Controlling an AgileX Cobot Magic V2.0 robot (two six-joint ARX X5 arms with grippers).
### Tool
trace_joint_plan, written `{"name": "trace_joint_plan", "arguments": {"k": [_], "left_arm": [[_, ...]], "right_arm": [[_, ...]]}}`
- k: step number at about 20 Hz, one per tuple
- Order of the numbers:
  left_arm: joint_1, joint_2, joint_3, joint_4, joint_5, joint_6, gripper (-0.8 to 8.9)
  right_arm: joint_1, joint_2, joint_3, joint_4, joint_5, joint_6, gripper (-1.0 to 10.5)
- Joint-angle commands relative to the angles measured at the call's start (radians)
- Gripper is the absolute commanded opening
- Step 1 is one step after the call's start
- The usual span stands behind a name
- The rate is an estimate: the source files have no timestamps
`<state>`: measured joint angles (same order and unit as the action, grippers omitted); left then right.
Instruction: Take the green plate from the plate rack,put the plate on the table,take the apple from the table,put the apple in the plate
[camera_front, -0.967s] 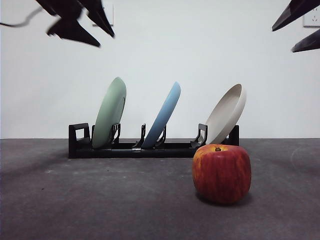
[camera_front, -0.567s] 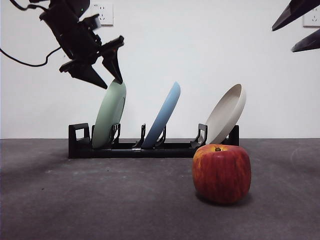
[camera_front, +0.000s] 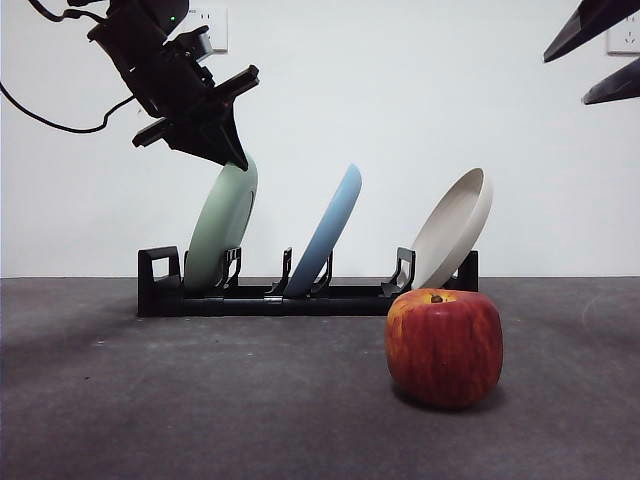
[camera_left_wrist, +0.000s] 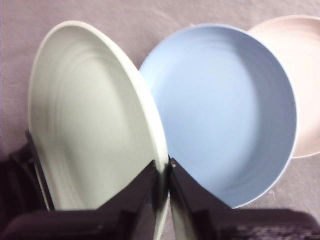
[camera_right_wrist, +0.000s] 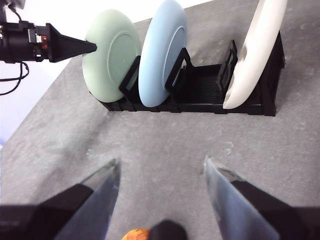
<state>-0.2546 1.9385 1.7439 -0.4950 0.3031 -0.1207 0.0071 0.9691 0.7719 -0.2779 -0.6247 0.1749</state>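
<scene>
The green plate (camera_front: 218, 235) stands tilted in the leftmost slot of the black plate rack (camera_front: 300, 298) on the table (camera_front: 200, 400). My left gripper (camera_front: 235, 155) sits at the plate's top edge. In the left wrist view the green plate (camera_left_wrist: 90, 125) has its rim pinched between the two jaws of that gripper (camera_left_wrist: 162, 172), which is shut on it. The red apple (camera_front: 443, 347) rests on the table in front of the rack's right end. My right gripper (camera_right_wrist: 162, 170) hangs open high above the apple (camera_right_wrist: 136, 234), well apart from the rack (camera_right_wrist: 200, 90).
A sky-blue plate (camera_front: 330, 230) stands in the rack's middle slot, close beside the green one. A beige plate (camera_front: 455, 230) leans in the right slot, just behind the apple. A white wall backs the table.
My left gripper has come down from the upper left onto the green plate's top rim, and its jaws have shut on it. The plate, the apple and the right arm stay put.
</scene>
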Motion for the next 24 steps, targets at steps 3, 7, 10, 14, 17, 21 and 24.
{"name": "trace_joint_plan", "arguments": {"k": [3, 7, 10, 14, 17, 21, 24], "left_arm": [[0.005, -0.084, -0.002, -0.002, 0.07, 0.02, -0.09], [-0.014, -0.23, -0.002, -0.121, 0.149, 0.095, -0.09], [-0.049, -0.359, -0.002, -0.285, 0.152, 0.196, -0.09], [-0.167, -0.468, -0.002, -0.502, 0.06, 0.341, -0.08], [-0.329, -0.468, -0.019, -0.565, -0.184, 0.351, -0.08], [-0.492, -0.468, -0.225, -0.45, -0.317, 0.299, -0.08], [-0.549, -0.468, -0.44, -0.299, -0.41, 0.244, -0.09]], "right_arm": [[0.003, 0.002, 0.005, 0.004, 0.004, -0.008, 2.8], [0.002, 0.002, 0.005, 0.005, 0.006, -0.008, 2.8], [0.002, 0.002, 0.005, 0.007, 0.012, -0.008, 2.8], [0.002, 0.002, 0.005, 0.007, 0.081, -0.008, 2.8], [0.002, 0.002, 0.005, 0.008, 0.081, -0.008, 2.8], [0.002, 0.002, 0.005, 0.009, 0.085, -0.008, 2.8], [0.002, 0.002, 0.005, 0.01, 0.085, -0.008, 2.8]]}}
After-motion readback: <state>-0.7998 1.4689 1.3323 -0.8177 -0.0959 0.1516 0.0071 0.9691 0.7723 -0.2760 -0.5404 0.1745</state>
